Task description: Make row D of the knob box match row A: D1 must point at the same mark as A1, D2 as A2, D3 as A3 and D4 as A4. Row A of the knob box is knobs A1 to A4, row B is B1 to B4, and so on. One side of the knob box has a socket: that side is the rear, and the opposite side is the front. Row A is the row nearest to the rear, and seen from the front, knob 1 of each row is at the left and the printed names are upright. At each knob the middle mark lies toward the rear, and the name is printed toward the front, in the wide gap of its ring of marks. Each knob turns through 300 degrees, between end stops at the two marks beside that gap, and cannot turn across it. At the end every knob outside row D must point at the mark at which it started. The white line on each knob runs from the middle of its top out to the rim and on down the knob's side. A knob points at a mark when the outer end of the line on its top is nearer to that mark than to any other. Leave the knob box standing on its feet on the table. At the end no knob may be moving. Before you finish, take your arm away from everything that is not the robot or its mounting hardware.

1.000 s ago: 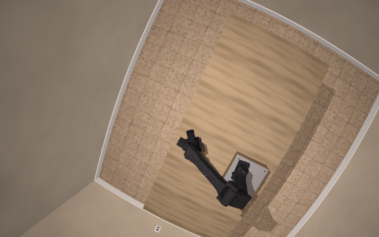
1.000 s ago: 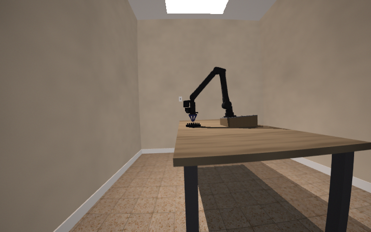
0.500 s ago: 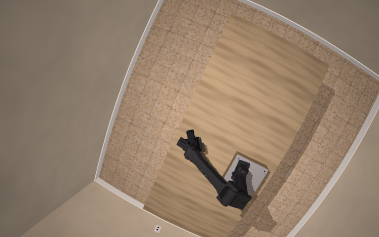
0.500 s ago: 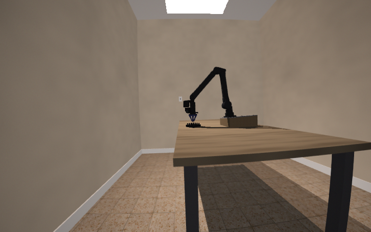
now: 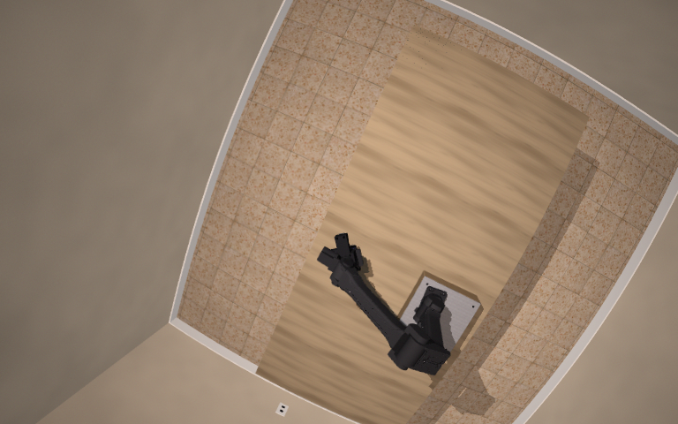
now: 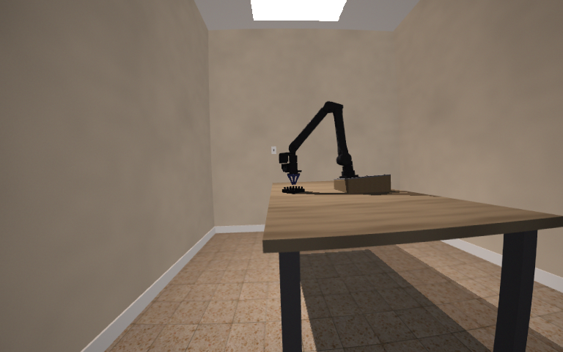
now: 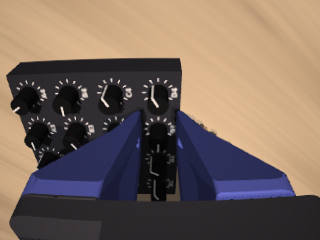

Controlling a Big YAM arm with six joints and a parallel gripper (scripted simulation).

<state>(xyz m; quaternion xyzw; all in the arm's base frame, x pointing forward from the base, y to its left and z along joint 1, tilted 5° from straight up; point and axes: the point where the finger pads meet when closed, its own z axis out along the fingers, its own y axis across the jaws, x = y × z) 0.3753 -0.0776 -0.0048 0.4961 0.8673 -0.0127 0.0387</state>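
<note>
- On the table point(image 5: 440, 149) point(image 6: 394, 218) point(image 7: 260, 90), near one long edge, I see the knob box point(image 6: 292, 190) point(image 7: 92, 114) under my gripper point(image 5: 350, 261) point(image 6: 293, 183) point(image 7: 158, 121).
- Its blue fingers stand narrowly apart – nothing between them – with their tips above the knobs.
- Between the fingers, my wrist view shows D3 point(image 7: 158, 133); D4 point(image 7: 158, 97) sits just beyond, its white line visible.

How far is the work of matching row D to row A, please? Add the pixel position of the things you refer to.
D3 point(image 7: 158, 134) looks roughly matched to A3 point(image 7: 37, 135). No knob is held: the tool point(image 5: 348, 261) point(image 6: 293, 183) point(image 7: 158, 121) is above row D. D4 point(image 7: 158, 102) differs from A4 point(image 7: 21, 104), so remains. D1 and D2: cannot tell.
</note>
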